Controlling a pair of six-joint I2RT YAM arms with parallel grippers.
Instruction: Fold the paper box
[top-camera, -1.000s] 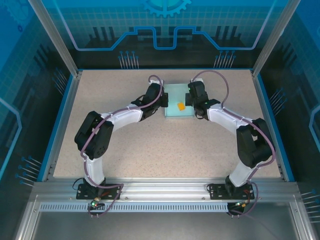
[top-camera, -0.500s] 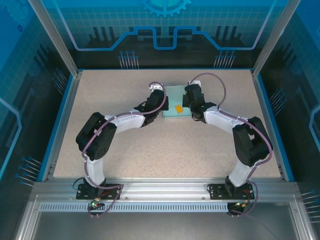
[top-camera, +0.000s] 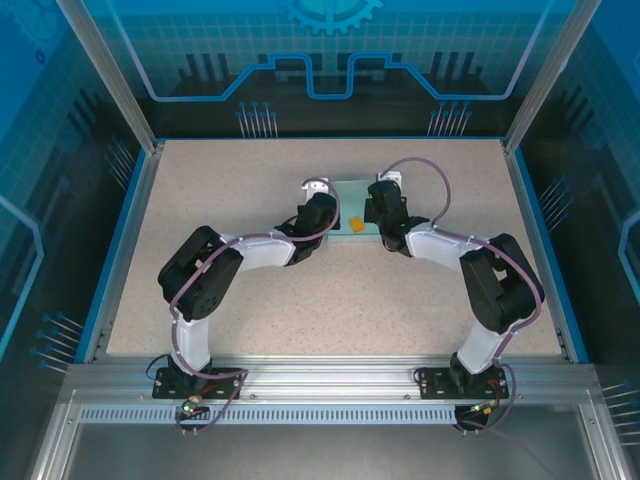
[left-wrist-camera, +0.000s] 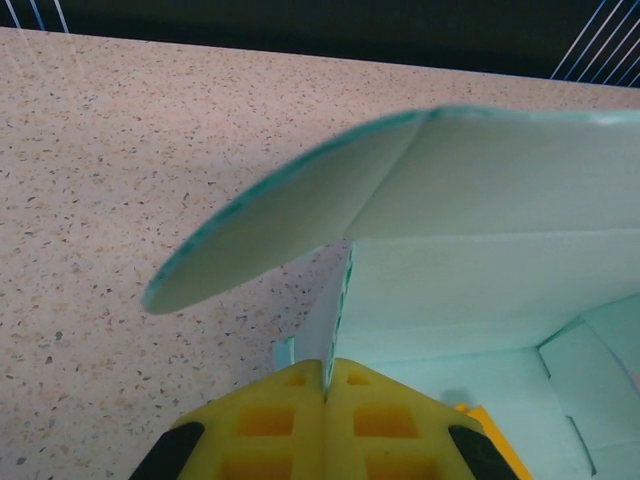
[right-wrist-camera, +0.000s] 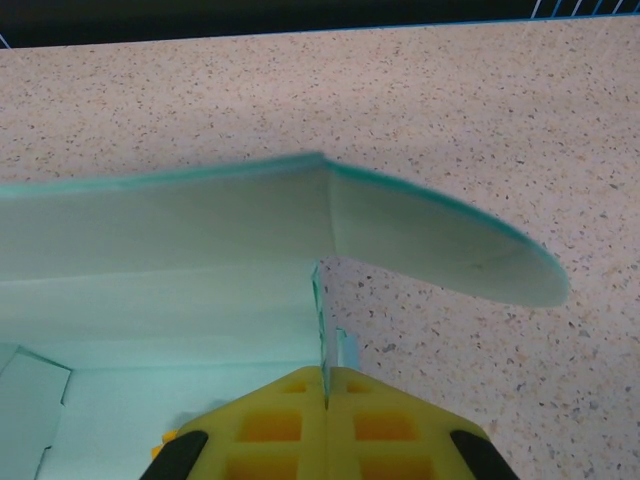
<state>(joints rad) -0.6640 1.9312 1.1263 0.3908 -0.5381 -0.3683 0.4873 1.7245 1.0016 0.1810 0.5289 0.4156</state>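
Observation:
The light blue paper box lies at the table's middle back, partly raised, between my two grippers. My left gripper is shut on the box's upright left side wall, yellow fingers pressed together on the card edge. My right gripper is shut on the upright right side wall in the same way. The back panel stands up, and a rounded flap sticks out at each end. A tiny orange bit rests on the box floor.
The speckled beige table is ringed by a blue rim and metal posts. Both arm bases are bolted to the near rail. A small inner flap lies folded over the box floor.
Both grippers have drawn toward the near edge and closer together while holding the side walls. The box looks shorter from above, its back panel now raised.

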